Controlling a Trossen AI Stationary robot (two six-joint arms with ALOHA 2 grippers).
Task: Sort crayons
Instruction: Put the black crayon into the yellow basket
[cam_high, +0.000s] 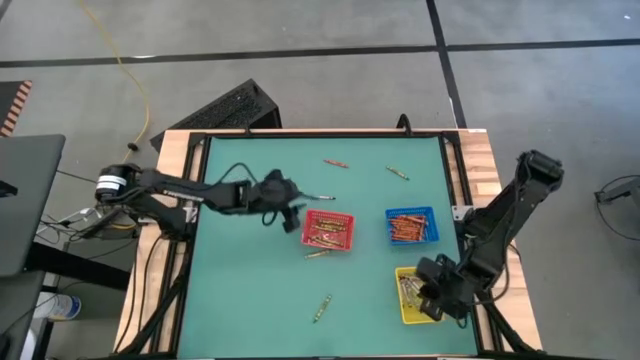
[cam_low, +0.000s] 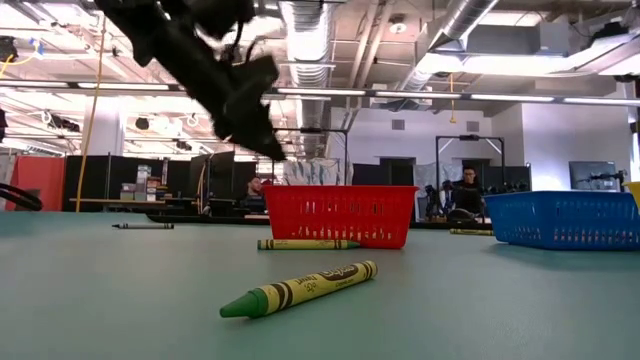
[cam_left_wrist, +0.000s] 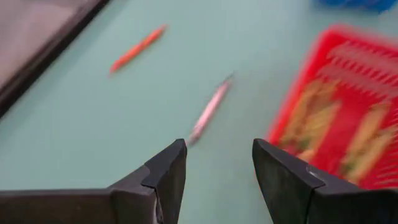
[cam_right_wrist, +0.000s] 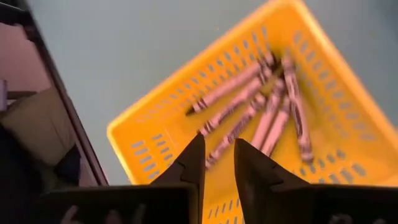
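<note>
Note left gripper (cam_high: 296, 217) beside red tray (cam_high: 329, 230), fingers apart, empty. Note right gripper (cam_right_wrist: 217, 163) over yellow tray (cam_right_wrist: 155, 124) holding grey crayons (cam_right_wrist: 249, 112), fingers slightly apart, empty.

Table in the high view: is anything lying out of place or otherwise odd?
Several crayons still lie loose on the green table outside the trays: a green crayon near the front, a yellowish crayon right against the red tray, an orange crayon, another green one near the back, and a silver crayon. Nothing looks damaged.
</note>
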